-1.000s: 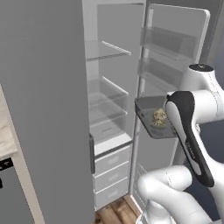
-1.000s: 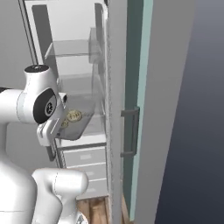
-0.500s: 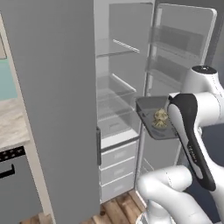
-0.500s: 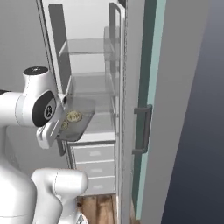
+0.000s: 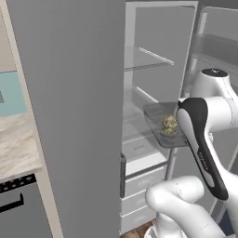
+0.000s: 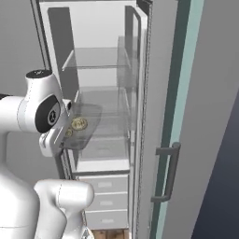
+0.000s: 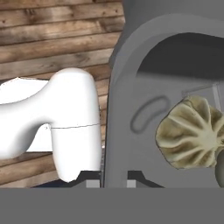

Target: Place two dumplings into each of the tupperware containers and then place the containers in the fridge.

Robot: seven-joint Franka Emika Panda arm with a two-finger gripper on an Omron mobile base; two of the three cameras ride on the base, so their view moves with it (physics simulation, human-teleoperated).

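While the fridge point(image 6: 107, 93) stands open, one tupperware container point(image 5: 160, 122), shallow, pale grey, see-through, carries two tan pleated dumplings point(image 5: 169, 126) before its middle shelves; the end effector point(image 6: 59, 135) is clamped on its near rim.

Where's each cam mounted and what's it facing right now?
Left base view: behind-left of the arm, facing the open fridge; arm at lower right holds a container with dumplings.
Right base view: behind-right, facing the fridge shelves past the door edge; arm at lower left.
Hand view: on the hand, looking down into the container at a dumpling, wood floor beyond.
Both base views share fridge, container, dumplings.
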